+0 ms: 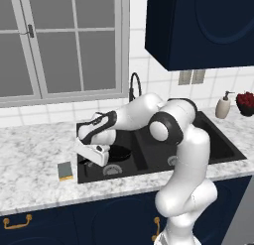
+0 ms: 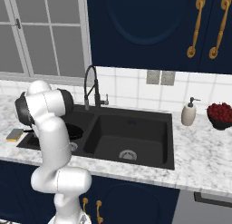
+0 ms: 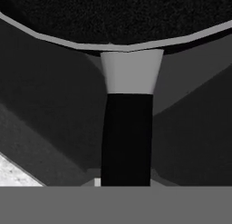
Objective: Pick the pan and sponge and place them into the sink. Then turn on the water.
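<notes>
In the hand view the long black handle of the pan (image 3: 127, 137) runs straight up from 6 o'clock to a grey collar, and past that the pan's rim curves across the top at 12 o'clock. The pincer (image 3: 126, 183) is closed narrow on that handle; its fingertips sit at the very bottom edge and are hard to make out. A corner of pale marbled desk (image 3: 11, 173) shows at 8 o'clock.

From the left base view, the pincer (image 1: 89, 159) hangs low over the left basin of the sink (image 1: 225, 142), with the round black pan (image 1: 119, 153) just beyond it inside that basin, above a silver drain (image 1: 112, 169). The sponge (image 1: 65, 170), grey-blue over yellow, lies flat on the desk (image 1: 30, 179) just beside the sink's left edge, at 9 o'clock of the pincer and apart from it.

In the right base view the pan (image 2: 74, 130) sits in the left basin behind the arm, and the sponge (image 2: 15, 135) lies at the sink's left end. Farther back, at 12 o'clock of the sink, stands the black gooseneck faucet (image 2: 92, 89). At 3 o'clock, on the desk, are a beige soap dispenser (image 2: 188, 113) and a dark bowl of red fruit (image 2: 220, 114).
</notes>
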{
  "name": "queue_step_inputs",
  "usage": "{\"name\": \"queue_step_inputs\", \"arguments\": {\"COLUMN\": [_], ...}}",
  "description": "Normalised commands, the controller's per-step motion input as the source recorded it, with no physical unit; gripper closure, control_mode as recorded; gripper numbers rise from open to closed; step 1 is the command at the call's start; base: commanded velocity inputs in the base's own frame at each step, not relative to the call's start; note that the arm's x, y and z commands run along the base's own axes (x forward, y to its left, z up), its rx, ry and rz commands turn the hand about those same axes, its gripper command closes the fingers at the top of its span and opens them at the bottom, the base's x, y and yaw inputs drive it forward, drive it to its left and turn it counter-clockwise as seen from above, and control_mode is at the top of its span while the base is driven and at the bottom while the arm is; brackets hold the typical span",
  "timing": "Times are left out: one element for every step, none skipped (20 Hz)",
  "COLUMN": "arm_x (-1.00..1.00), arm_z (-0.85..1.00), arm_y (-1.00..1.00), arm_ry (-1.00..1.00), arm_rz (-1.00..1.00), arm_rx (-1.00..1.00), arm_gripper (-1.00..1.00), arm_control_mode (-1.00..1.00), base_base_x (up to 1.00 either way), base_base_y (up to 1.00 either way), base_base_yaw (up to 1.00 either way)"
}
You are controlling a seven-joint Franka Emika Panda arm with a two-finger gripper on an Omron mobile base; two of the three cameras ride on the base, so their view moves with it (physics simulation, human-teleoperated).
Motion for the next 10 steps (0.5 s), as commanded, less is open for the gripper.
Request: {"name": "queue_step_inputs", "arguments": {"arm_x": [-0.19,-0.07,0.0,0.0,0.0,0.0,0.02,0.1,0.04,0.07], "arm_z": [-0.13,-0.08,-0.09,-0.19,-0.23,-0.21,-0.36,-0.45,-0.59,-0.55], "arm_y": [-0.41,-0.57,-0.59,-0.62,-0.62,-0.65,-0.44,-0.16,0.0,0.0], "arm_ry": [-0.02,0.0,0.0,0.0,0.0,0.0,0.01,0.02,0.01,0.0], "arm_rz": [0.03,0.03,0.03,0.03,0.03,0.02,0.01,0.0,0.0,0.0], "arm_rx": [0.0,0.01,0.02,0.04,0.04,0.05,0.02,0.0,0.0,0.0], "arm_gripper": [1.0,1.0,1.0,1.0,1.0,1.0,1.0,1.0,1.0,1.0], "arm_control_mode": [-1.0,-1.0,-1.0,-1.0,-1.0,-1.0,-1.0,-1.0,-1.0,-1.0], "base_base_x": [0.0,0.0,0.0,0.0,0.0,0.0,0.0,0.0,0.0,0.0], "base_base_y": [0.0,0.0,0.0,0.0,0.0,0.0,0.0,0.0,0.0,0.0], "base_base_yaw": [0.0,0.0,0.0,0.0,0.0,0.0,0.0,0.0,0.0,0.0]}}
